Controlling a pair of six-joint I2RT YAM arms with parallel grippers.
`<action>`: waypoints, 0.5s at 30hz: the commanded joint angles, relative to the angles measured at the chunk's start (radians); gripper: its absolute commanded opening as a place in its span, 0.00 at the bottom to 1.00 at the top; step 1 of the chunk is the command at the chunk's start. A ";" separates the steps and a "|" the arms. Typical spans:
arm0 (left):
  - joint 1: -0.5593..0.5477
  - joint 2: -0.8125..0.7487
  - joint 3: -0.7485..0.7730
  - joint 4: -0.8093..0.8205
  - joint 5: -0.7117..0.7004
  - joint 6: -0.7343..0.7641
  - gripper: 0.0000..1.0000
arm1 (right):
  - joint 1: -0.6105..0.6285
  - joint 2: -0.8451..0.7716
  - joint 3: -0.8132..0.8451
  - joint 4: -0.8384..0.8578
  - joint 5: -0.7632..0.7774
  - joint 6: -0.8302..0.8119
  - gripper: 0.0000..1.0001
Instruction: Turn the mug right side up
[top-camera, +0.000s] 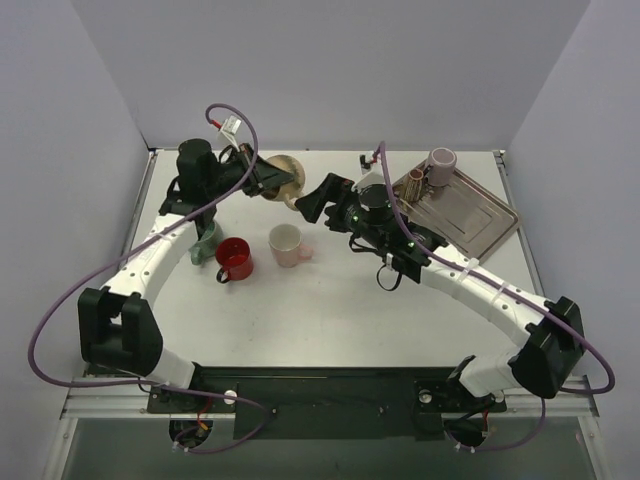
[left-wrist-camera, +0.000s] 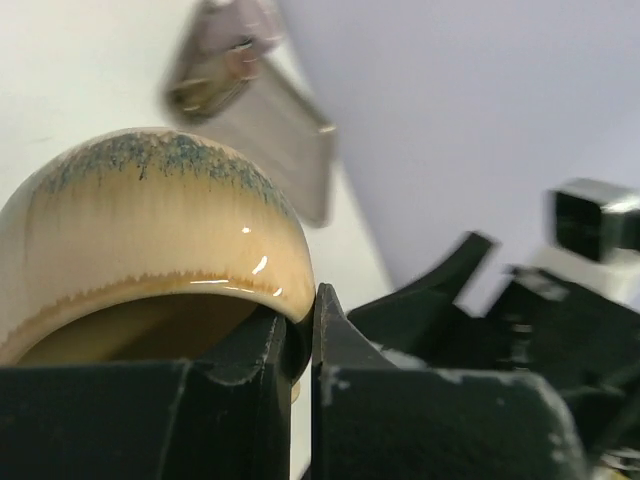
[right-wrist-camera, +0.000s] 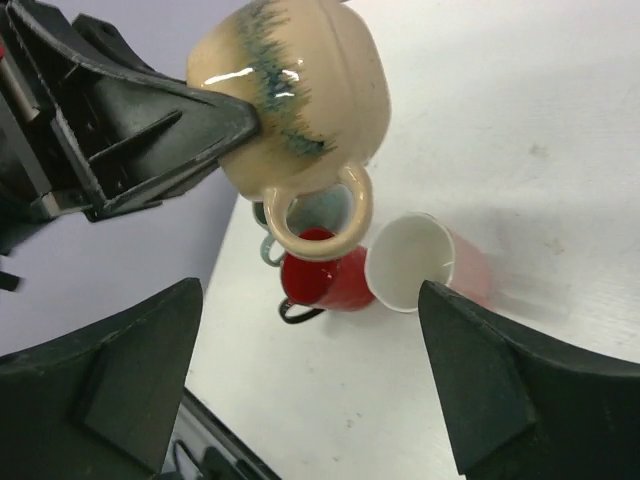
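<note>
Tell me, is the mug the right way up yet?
Not yet. Done: the tan mug is lifted off the table. In hand: the left gripper pinches its rim, and the right gripper hangs open, apart from it. Left: the mug is tilted in the air, so it must be set down standing, mouth up.
</note>
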 joint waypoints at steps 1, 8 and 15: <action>0.030 -0.074 0.249 -0.632 -0.214 0.655 0.00 | 0.011 -0.048 0.074 -0.162 0.083 -0.193 0.87; 0.063 -0.049 0.496 -1.320 -0.474 1.274 0.00 | 0.008 -0.108 0.125 -0.367 0.153 -0.349 0.91; 0.197 -0.117 0.247 -1.452 -0.752 1.526 0.00 | -0.110 -0.107 0.128 -0.538 0.176 -0.420 0.95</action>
